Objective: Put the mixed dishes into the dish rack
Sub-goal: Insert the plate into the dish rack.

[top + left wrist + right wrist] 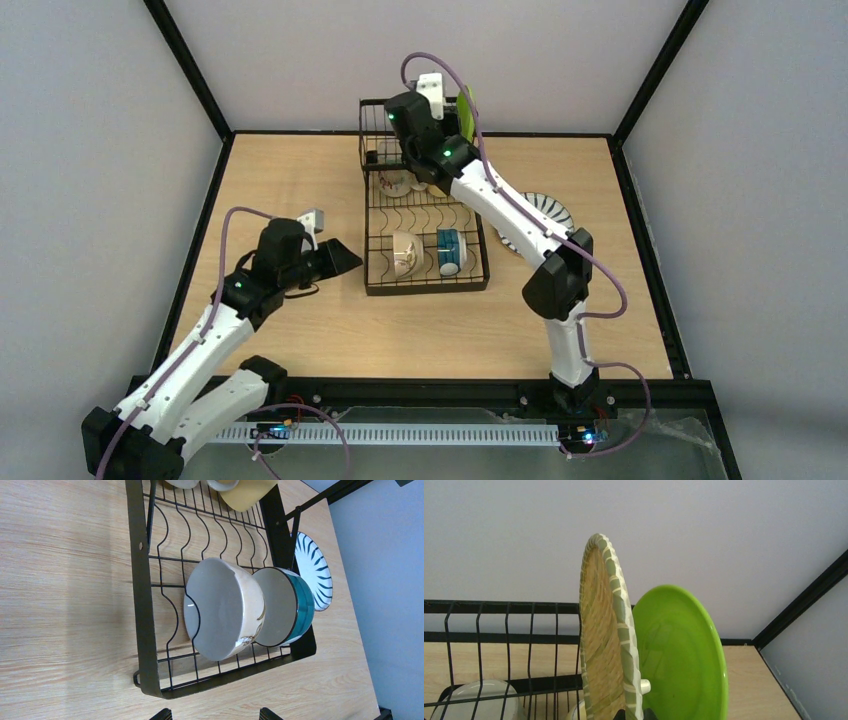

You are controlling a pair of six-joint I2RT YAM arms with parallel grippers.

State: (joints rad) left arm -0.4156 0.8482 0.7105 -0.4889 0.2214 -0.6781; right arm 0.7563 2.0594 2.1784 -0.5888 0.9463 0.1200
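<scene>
Upper centre of the overhead view, the right jaws were clamped on the tan plate (604, 645), upright beside the lime green plate (679, 660) over the dish rack (425, 290); seating it in a divider slot, then letting go, looked the next need; the left jaws stood apart, empty.

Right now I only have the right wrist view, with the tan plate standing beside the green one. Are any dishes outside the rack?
Observer: One. The striped plate lies on the table, just right of the dish rack.
Operator: My right pincer has the tan plate by its edge. What's at the rack's near end?
Observer: Two bowls lie on their sides there, a cream bowl and a teal bowl, side by side.
Operator: Where is the left pincer?
Observer: The left pincer is open and holding nothing, just left of the rack's near end.
</scene>
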